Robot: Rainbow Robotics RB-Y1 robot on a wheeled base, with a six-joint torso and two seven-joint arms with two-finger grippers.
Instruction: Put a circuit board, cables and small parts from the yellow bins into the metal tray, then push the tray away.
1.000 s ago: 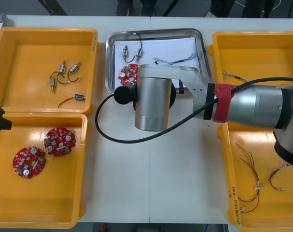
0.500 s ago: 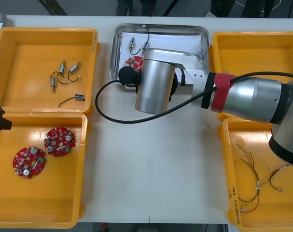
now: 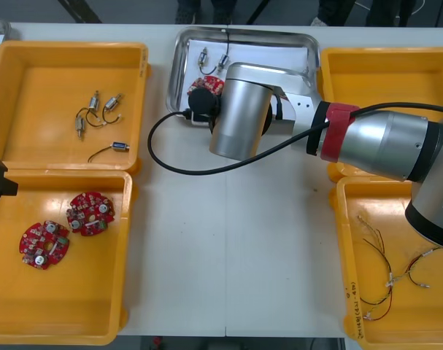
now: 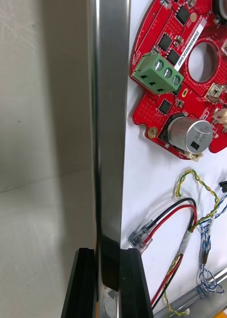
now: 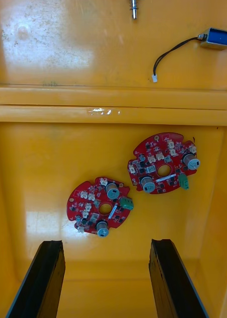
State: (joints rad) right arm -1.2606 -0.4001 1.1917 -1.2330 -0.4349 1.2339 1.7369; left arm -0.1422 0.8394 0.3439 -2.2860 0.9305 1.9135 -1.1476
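The metal tray (image 3: 179, 51) lies at the table's far middle. It holds a red circuit board (image 3: 206, 85), small metal parts (image 3: 212, 60) and cables. The wrist of my right arm (image 3: 239, 109) covers the tray's near edge. Seen from that wrist, my right gripper (image 4: 107, 256) is shut on the tray's rim (image 4: 111, 124), with one finger on each side. Just inside the rim lie the circuit board (image 4: 188, 74), a red and black cable (image 4: 168, 218) and a blue and white cable (image 4: 207, 248). My left gripper (image 5: 106, 246) hangs open over the near-left bin, above two circuit boards (image 5: 101, 206).
The far-left yellow bin (image 3: 68, 51) holds several small metal parts (image 3: 97, 109). Two circuit boards (image 3: 90, 213) lie in the near-left bin. Cables (image 3: 385, 281) lie in the near-right bin. A black hose (image 3: 170, 157) loops from my right arm over the bare table middle.
My right arm has moved toward the table's far edge with the tray's rim held, and the tray has slid away with it. The left arm has not moved.
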